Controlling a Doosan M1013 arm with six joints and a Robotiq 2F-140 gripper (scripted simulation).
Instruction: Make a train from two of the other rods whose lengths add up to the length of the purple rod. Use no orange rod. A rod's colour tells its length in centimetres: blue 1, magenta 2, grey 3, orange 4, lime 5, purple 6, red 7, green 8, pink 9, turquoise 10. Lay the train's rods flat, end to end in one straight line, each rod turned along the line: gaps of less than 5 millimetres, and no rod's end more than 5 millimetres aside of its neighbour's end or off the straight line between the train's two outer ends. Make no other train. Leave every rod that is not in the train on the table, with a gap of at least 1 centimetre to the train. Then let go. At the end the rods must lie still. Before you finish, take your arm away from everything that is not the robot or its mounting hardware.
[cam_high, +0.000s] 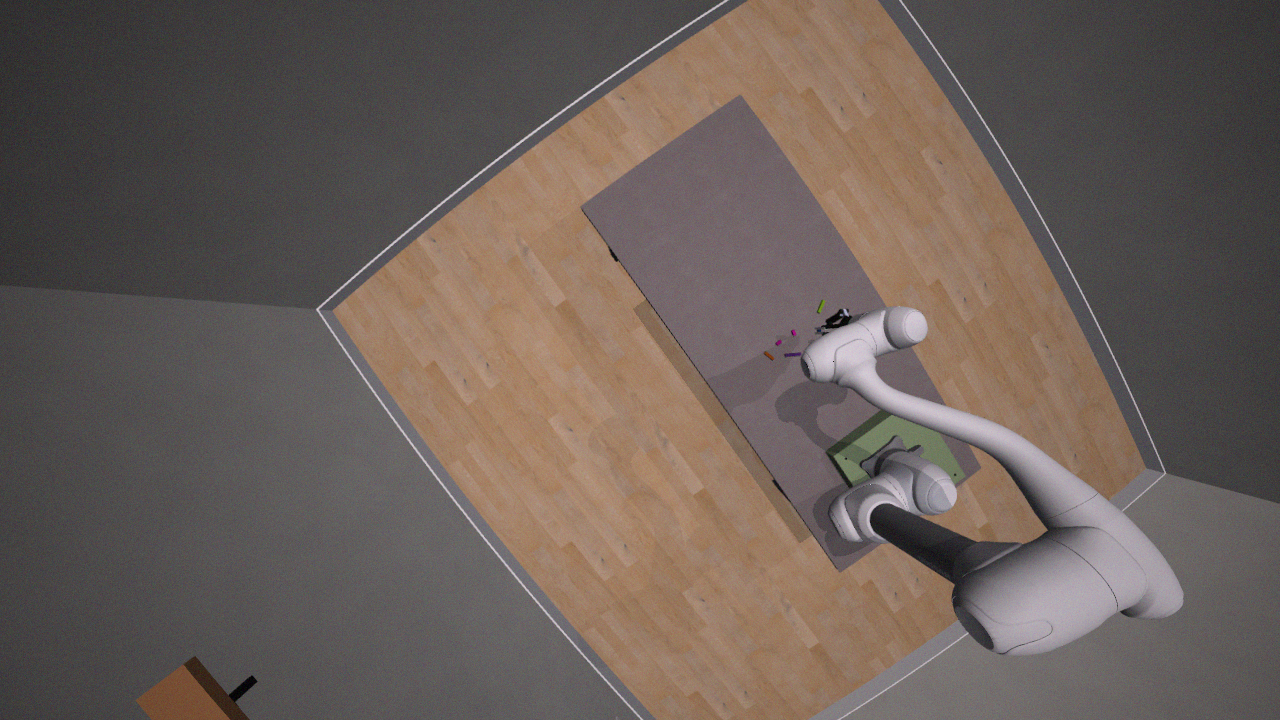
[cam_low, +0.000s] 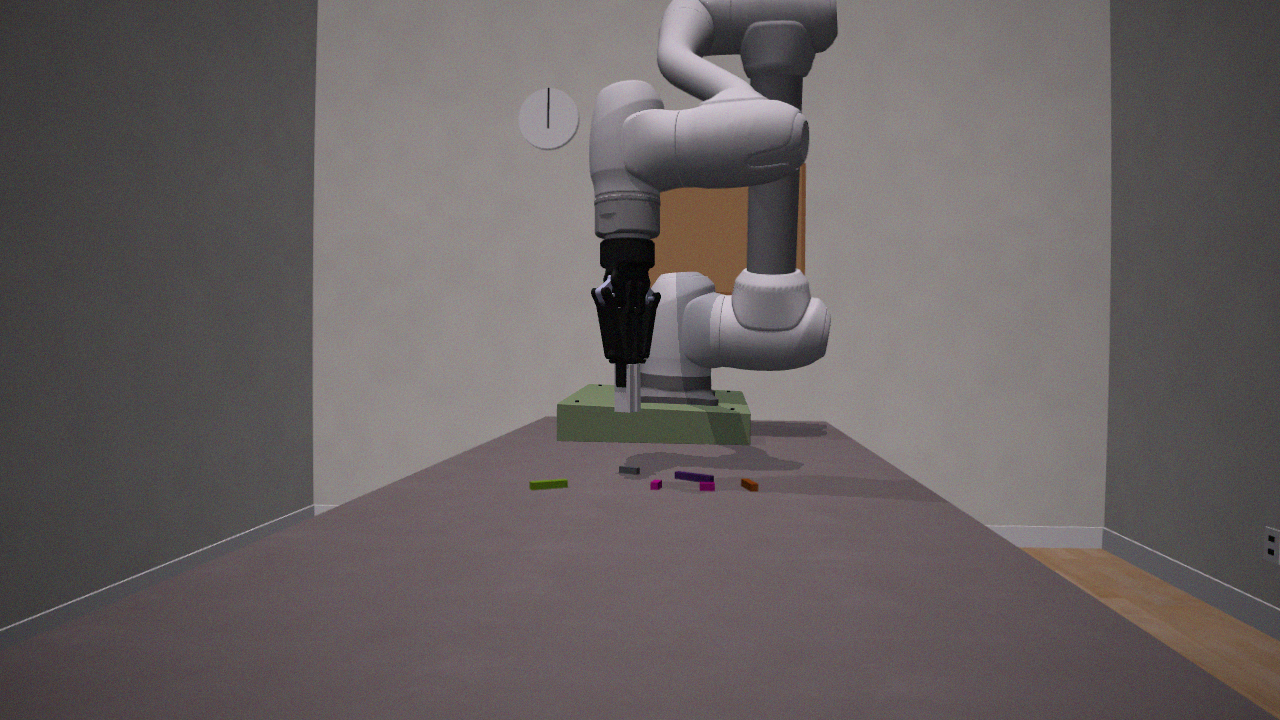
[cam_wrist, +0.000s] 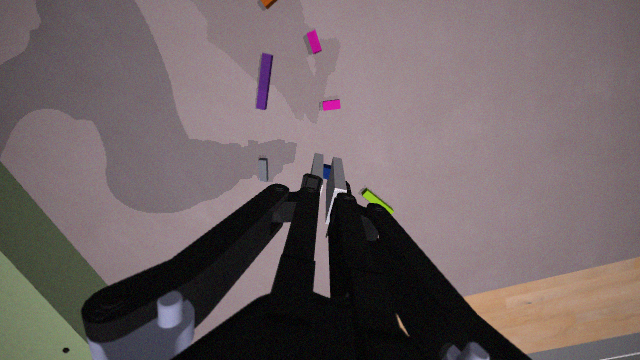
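My gripper is shut on a small blue rod and holds it well above the table; in the exterior view the gripper hangs high over the rods. On the table lie the purple rod, two magenta rods, a grey rod, a lime rod and an orange rod. In the exterior view the lime rod lies left, the grey rod and purple rod in the middle, the orange rod right.
The arm's green base plate stands at the far end of the table. The table's edge and the wooden floor show at the lower right of the wrist view.
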